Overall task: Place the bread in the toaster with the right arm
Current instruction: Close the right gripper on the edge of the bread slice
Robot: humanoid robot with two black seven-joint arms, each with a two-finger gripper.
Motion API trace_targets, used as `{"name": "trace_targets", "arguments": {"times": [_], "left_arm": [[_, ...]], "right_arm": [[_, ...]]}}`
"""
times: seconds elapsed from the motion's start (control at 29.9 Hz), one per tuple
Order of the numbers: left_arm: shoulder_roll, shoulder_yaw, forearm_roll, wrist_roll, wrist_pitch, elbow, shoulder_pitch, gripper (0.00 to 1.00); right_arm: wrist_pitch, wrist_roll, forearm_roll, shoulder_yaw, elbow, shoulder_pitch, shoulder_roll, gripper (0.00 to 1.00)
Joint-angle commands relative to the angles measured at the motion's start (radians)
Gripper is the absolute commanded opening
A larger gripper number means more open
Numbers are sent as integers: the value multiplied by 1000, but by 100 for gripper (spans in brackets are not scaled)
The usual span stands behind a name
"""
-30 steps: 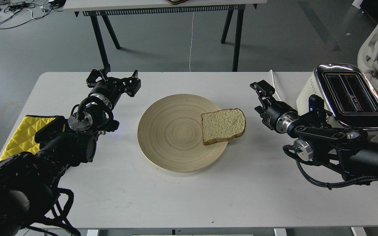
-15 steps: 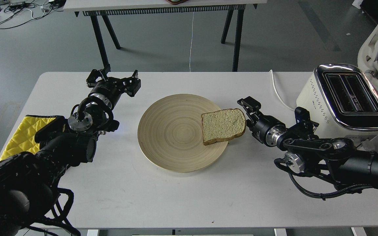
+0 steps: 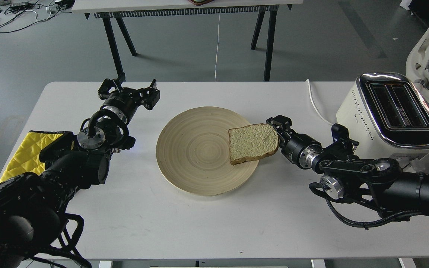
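The bread [image 3: 252,143] lies flat on the right side of a round wooden plate [image 3: 194,152], its right edge overhanging the rim. My right gripper [image 3: 276,131] is at the slice's right edge, low over the table, jaws open; only its upper finger [image 3: 276,121] shows plainly. It does not hold the bread. The cream-white toaster [image 3: 387,109] stands at the table's right back, both slots empty, behind my right arm. My left gripper [image 3: 129,88] is open and empty, left of the plate at the back.
A yellow quilted cloth [image 3: 22,153] lies at the table's left edge under my left arm. The toaster's white cord [image 3: 314,104] runs along the table behind my right gripper. A white chair [image 3: 428,41] stands behind the toaster.
My right gripper has moved left and down from beside the toaster to the bread's right edge. The bread, plate and left arm have not moved.
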Motion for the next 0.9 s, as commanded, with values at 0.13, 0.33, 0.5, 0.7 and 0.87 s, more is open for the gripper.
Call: {"name": "trace_targets", "arguments": {"times": [0.13, 0.33, 0.5, 0.7, 0.87], "left_arm": [[0, 0, 0, 0, 0, 0, 0, 100], [0, 0, 0, 1, 0, 0, 0, 100], [0, 0, 0, 0, 0, 0, 0, 100], [0, 0, 2, 0, 0, 0, 0, 100], [0, 0, 0, 0, 0, 0, 0, 100]], "right_arm": [[0, 0, -1, -1, 6, 3, 0, 54], [3, 0, -2, -1, 8, 3, 0, 47], [3, 0, -2, -1, 6, 3, 0, 38], [3, 2, -2, -1, 6, 0, 0, 31], [5, 2, -2, -1, 6, 0, -2, 25]]}}
